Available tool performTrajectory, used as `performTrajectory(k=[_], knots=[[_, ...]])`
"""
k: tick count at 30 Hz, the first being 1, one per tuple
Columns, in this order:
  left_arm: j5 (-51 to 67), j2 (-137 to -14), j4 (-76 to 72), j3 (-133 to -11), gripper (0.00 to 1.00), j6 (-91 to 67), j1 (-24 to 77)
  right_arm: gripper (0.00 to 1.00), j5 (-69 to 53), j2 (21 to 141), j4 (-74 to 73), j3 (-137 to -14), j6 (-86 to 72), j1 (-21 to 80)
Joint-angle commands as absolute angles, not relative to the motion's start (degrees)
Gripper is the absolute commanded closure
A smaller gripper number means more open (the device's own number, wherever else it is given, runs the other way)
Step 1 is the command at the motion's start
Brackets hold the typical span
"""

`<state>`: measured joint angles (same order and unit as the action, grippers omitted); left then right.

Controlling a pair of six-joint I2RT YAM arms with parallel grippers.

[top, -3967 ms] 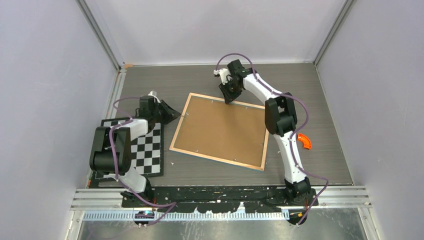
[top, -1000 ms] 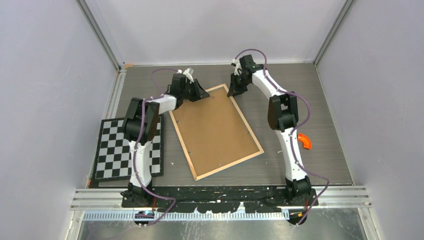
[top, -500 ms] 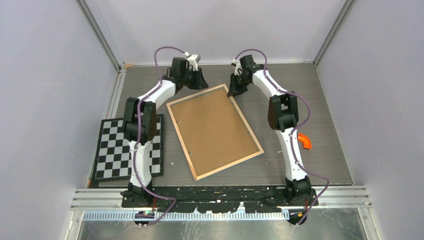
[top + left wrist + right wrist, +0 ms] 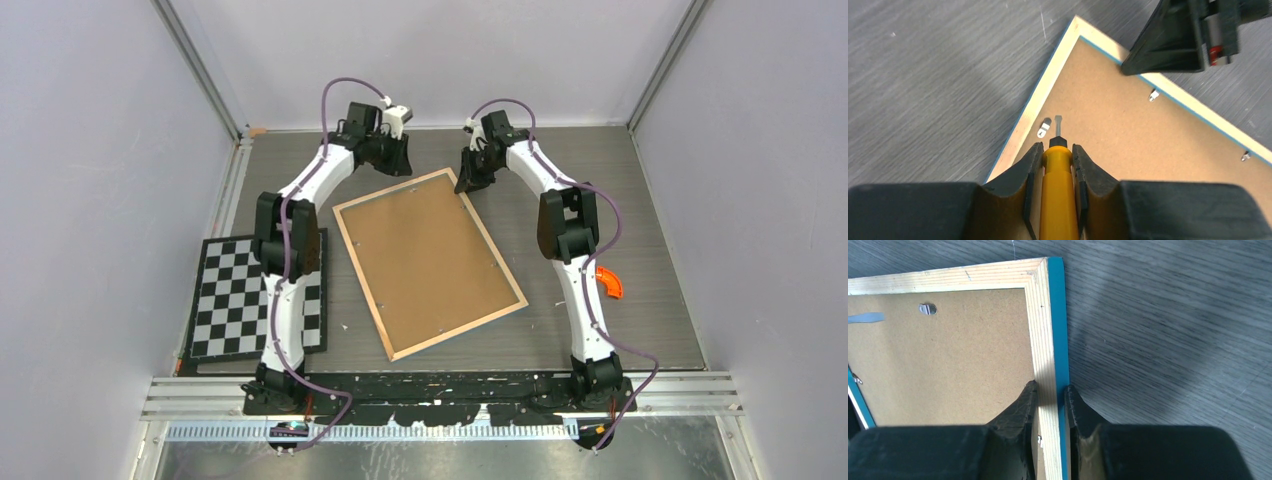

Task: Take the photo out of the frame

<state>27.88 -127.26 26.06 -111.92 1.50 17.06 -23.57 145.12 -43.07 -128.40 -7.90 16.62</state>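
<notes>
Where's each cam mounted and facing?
Top external: overhead from behind, looking down at the frame; left arm and right arm show.
Left wrist: looks along left end effector, shut on a screwdriver by a tab.
Right wrist: looks along right end effector pinching the frame's rim.
Shared: both wrist views show one frame corner.

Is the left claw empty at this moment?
No, the left claw is shut on a yellow-handled screwdriver, whose flat tip lies near a metal tab on the back of the frame.
</notes>
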Motion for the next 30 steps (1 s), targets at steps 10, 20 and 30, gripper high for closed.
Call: performTrajectory(k=[10, 20, 30], knots=[[21.2, -130.6, 30.3, -116.1, 1.0, 3.0, 18.3, 0.99, -26.8, 144.1, -45.8, -125.9, -10.4, 17.7], [21.3, -133.6, 32.0, -118.9, 1.0, 3.8, 18.5, 1.0, -26.8, 144.5, -45.7, -125.9, -10.5, 17.7], [22.6, -133.0, 35.4, -118.2, 1.0, 7.5, 19.1, 1.0, -26.5, 144.6, -45.8, -126.0, -10.2, 17.6]])
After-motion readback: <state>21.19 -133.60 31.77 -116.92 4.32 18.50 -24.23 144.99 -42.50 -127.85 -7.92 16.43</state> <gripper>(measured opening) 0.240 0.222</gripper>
